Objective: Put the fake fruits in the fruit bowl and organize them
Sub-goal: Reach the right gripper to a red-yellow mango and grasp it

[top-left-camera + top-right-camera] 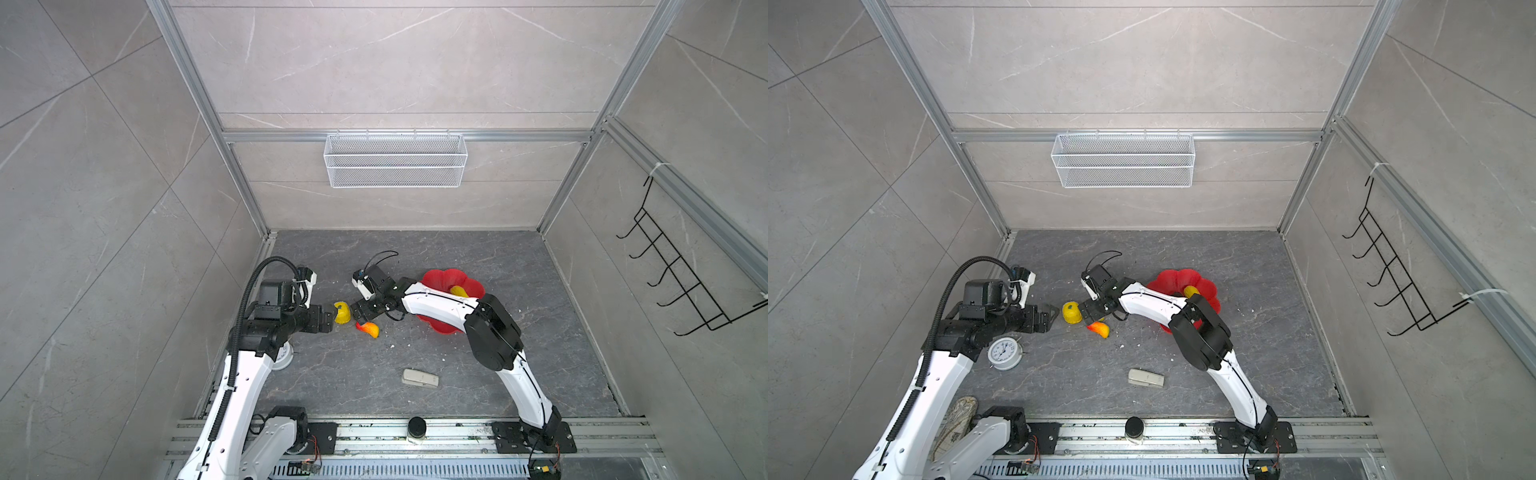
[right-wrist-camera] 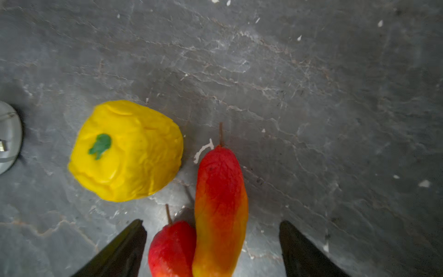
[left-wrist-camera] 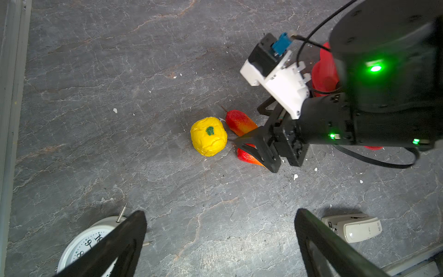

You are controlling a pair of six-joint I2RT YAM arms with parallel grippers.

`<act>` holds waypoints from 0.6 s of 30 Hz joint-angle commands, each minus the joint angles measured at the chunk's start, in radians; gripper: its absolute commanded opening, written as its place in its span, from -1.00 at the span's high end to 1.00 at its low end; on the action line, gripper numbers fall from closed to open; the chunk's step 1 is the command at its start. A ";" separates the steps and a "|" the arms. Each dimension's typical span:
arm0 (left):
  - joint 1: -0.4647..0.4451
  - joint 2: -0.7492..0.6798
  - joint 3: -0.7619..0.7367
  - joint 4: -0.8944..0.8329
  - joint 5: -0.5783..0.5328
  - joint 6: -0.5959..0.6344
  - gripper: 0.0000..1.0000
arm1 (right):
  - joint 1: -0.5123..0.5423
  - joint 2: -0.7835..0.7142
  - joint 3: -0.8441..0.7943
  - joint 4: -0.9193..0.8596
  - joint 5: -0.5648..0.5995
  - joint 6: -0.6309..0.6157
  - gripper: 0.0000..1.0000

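Firstly, beige block (image 1: 420, 378): not fruit. Next, two mango shapes (image 2: 220, 203), close together on the grey tabletop (image 2: 323, 96); judged light hollow plastic, glossy and slip-prone, so best pinched across the narrow middle, one at a time. Right gripper (image 2: 212, 224): jaws spread wide, straddling both, gripping neither. Bumpy yellow fruit (image 2: 127, 151): just beside. Left gripper (image 3: 220, 212): spread, empty. Farthest, fruit bowl (image 1: 436, 273), holding a long yellow oval (image 1: 458, 291).

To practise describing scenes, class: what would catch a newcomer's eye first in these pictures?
The bumpy yellow fruit glows on the grey table, with two red-to-yellow mangoes close beside it. The right end effector hovers open above those mangoes. Right of them in a top view sits the red flower-shaped bowl, a long yellow fruit inside.
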 commanded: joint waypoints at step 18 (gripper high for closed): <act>0.003 -0.018 -0.001 0.003 0.009 0.017 -1.00 | -0.004 0.061 0.144 -0.087 0.075 -0.022 0.39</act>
